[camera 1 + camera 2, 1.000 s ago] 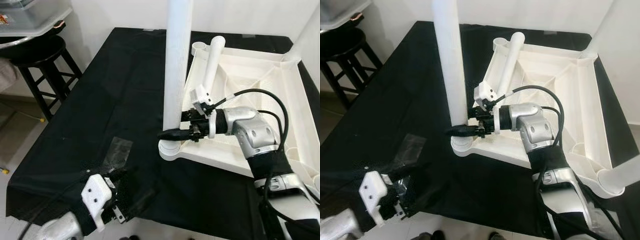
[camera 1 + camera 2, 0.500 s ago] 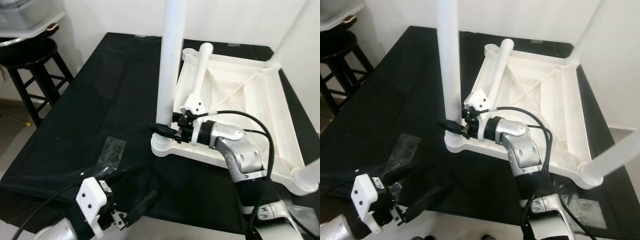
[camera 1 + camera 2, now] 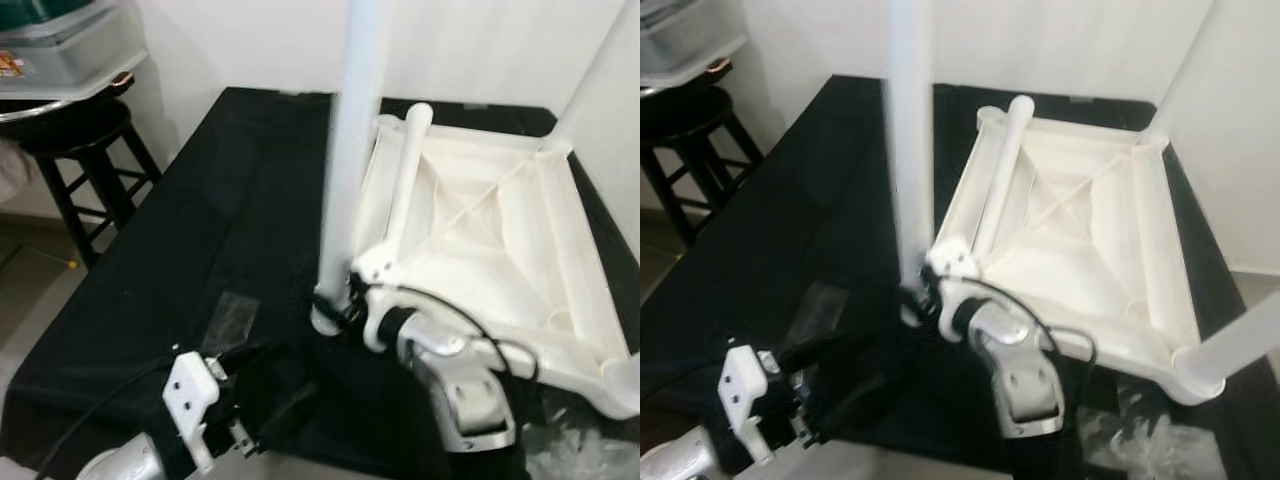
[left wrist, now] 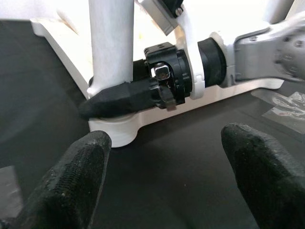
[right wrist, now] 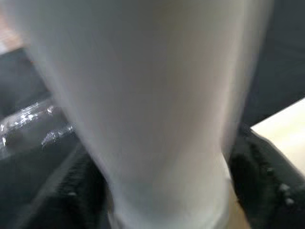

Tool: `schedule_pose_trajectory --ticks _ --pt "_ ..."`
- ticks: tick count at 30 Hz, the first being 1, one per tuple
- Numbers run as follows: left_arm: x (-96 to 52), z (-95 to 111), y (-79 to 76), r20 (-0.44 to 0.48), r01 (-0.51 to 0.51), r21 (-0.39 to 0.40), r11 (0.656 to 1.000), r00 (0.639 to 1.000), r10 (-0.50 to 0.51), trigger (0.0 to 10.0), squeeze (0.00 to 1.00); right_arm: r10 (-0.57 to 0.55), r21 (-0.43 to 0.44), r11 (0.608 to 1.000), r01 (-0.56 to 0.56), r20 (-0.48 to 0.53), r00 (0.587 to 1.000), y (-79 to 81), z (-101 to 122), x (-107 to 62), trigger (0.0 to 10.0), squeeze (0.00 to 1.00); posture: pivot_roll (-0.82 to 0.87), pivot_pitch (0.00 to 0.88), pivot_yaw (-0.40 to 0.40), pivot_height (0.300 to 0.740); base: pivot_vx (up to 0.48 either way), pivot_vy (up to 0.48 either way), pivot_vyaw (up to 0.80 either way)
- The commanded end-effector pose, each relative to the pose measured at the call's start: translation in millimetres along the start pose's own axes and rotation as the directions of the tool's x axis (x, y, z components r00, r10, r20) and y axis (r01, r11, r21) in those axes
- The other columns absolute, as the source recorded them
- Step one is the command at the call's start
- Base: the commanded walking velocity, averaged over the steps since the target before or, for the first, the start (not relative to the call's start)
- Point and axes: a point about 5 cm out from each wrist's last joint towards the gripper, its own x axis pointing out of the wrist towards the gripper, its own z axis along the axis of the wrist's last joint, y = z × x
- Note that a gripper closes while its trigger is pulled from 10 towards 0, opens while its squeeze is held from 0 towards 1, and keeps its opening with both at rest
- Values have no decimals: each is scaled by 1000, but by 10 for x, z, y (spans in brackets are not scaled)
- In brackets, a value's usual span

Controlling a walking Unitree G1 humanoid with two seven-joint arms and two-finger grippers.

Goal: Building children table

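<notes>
Tabletop: the white children's tabletop (image 3: 480,235) lay upside down on the black-covered counter (image 3: 200,230), toward its right and far side, ribs facing up, presumably so the corner sockets could take the legs.
Near-left leg: a white leg (image 3: 350,160) stood upright in the tabletop's near-left corner socket (image 4: 114,129).
Right end effector: the right end effector (image 4: 119,98) reached in from the tabletop side at the foot of that leg. In the right wrist view its black fingers (image 5: 259,167) flanked the leg on both sides, apparently gripping it, probably to steady or seat it in the socket.
Left end effector: the left end effector (image 4: 162,176) hovered over the counter's near-left part with its fingers spread wide and nothing between them, pointed at the leg's base and apart from it, seemingly ready to help.
Loose leg: another white leg (image 3: 405,175) lay inside the tabletop along its left rim, likely waiting its turn.
Other legs: a leg rose at the far-right corner (image 3: 1175,85), and one stuck out at the near-right corner (image 3: 1240,345).
Surroundings: a black stool (image 3: 75,150) stood off the counter's left edge; crumpled clear plastic (image 3: 1140,440) lay by the near-right corner; a clear tape patch (image 3: 232,313) sat on the cloth.
In the way: the right arm crossed the socket, crowding any approach by the left.
</notes>
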Motion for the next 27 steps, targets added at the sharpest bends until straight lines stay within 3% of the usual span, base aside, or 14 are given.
schedule_pose_trajectory --ticks 1,2,5,6,9,14,16,17,18,25,27 --pt "-19 -48 -16 -19 1 -27 1000 1000 -2 10000 0 17 14 1000 -17 4 1000 6 -22 1 10000 1000 -15 212 21 740 0 0 0" --pt "-17 -50 -21 -19 1 -32 999 1000 -2 10000 0 140 -34 990 -138 49 989 -28 88 -5 10000 1000 -14 211 21 740 0 0 0" --pt "-12 -55 -28 -18 3 -36 999 1000 -4 10000 0 240 -89 968 -234 65 969 -72 181 -47 10000 1000 -12 207 19 740 0 0 0" --pt "-7 -62 -36 -20 10 -38 999 1000 -11 10000 0 323 -144 939 -313 51 945 -164 246 -79 10000 0 -8 204 14 740 0 0 0" --pt "6 -81 -43 -22 25 -41 999 999 -26 10000 0 386 -196 908 -371 41 922 -288 387 -104 10000 0 4 200 7 740 0 0 0" --pt "15 -94 -42 -23 35 -45 998 999 -36 10000 0 432 -208 887 -412 59 900 -332 522 -69 10000 0 10 197 6 740 0 0 0" --pt "20 -102 -44 -25 39 -49 998 999 -40 10000 0 521 -206 842 -499 67 851 -336 603 -28 10000 0 21 193 1 740 0 0 0" --pt "20 -102 -44 -25 39 -49 998 999 -40 10000 0 521 -206 842 -499 67 851 -336 603 -28 10000 0 21 193 1 740 0 0 0" --pt "21 -104 -46 -26 39 -52 998 999 -41 10000 0 555 -201 821 -534 63 830 -355 635 1 0 0 23 192 0 740 0 0 0" --pt "18 -106 -53 -26 35 -57 998 999 -37 10000 0 595 -188 794 -579 39 803 -418 657 51 0 0 23 195 -3 740 0 0 0" --pt "12 -101 -59 -24 33 -61 998 999 -34 10000 0 531 -185 833 -521 5 847 -446 520 49 0 0 12 205 -5 740 0 0 0"
